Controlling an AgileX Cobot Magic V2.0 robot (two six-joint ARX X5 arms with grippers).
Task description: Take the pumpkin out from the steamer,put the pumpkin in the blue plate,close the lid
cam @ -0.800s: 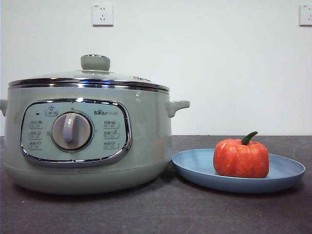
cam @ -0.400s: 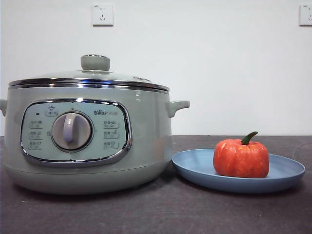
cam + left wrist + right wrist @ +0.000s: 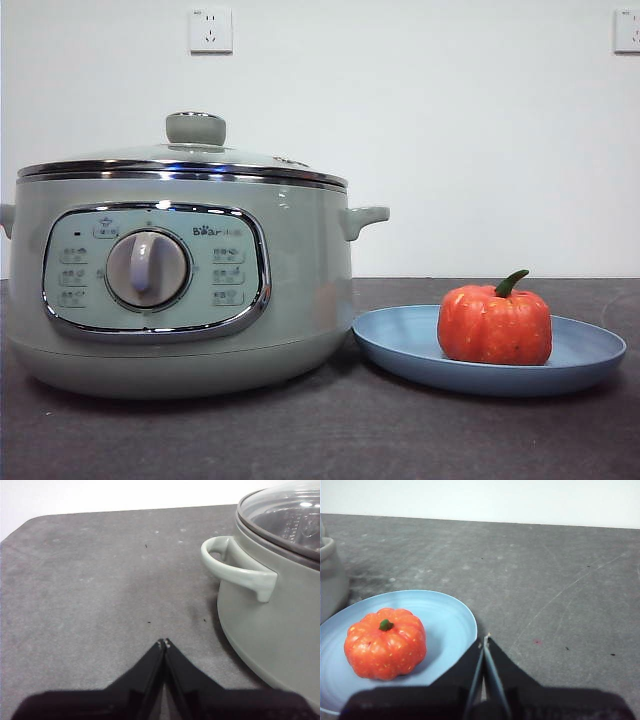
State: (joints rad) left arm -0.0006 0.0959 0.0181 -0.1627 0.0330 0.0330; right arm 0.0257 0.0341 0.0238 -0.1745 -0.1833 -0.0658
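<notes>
The pumpkin [image 3: 494, 324] sits upright on the blue plate [image 3: 590, 352], stem up, a little toward the side of the plate nearer the steamer [image 3: 300, 300]; the right wrist view shows it [image 3: 385, 644] resting well inside the plate's rim [image 3: 465, 617]. The plate lies just beside the steamer's base, close to it, though I cannot tell whether they touch. The lid [image 3: 195, 128] is seated on the steamer, its chrome rim level all round and the knob on top; the left wrist view shows the glass dome [image 3: 285, 515] down on the pot above a side handle [image 3: 235, 565]. Judged from this, all three steps look done, and the next move calls for nothing more than keeping both arms clear of the pot and plate. The left gripper [image 3: 164, 643] hangs over bare table [image 3: 90, 580] beside the steamer with its jaws pressed together and empty; the right gripper [image 3: 484, 640] hovers just beside the plate's edge, also clenched on nothing. The only readable writing is the "Bear" logo [image 3: 207, 231] on the control panel; the small button labels around the dial [image 3: 147, 269] are too fine to read. Two wall sockets [image 3: 210, 30] carry no legible text.
</notes>
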